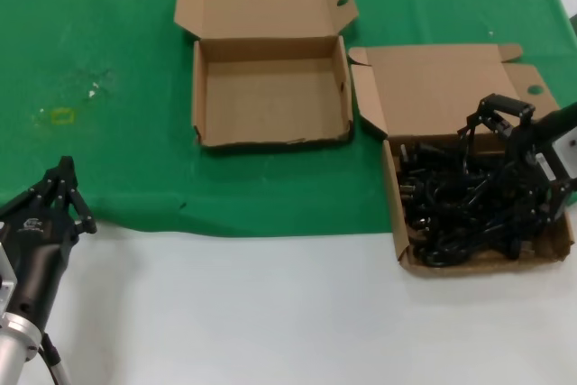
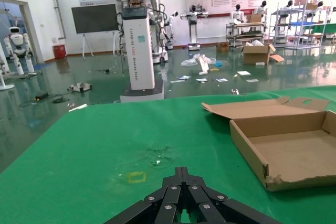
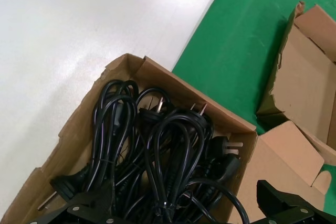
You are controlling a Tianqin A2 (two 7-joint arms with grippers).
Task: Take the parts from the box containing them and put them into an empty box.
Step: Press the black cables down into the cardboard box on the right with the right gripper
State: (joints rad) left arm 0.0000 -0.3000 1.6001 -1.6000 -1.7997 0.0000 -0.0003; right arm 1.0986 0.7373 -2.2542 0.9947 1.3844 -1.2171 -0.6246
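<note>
While the left hand (image 1: 65, 188) sits closed at the counter's (image 1: 270, 313) near left edge | right hand (image 1: 494, 114) spread wide over the cords (image 1: 460, 209), touching none seen | cords heaped in full box (image 1: 401, 245) under it | empty box (image 1: 270, 137) beyond, leftward

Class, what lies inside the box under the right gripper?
The box holds tangled black power cords with plugs. The box floor beneath is covered. The open right gripper hovers above.

I see a table (image 1: 270, 313), white near edge, green cloth (image 1: 99, 60) across the far part. Empty brown cardboard box (image 1: 270, 92) sits upper centre; cord-filled brown cardboard box (image 1: 403, 223) at right.
</note>
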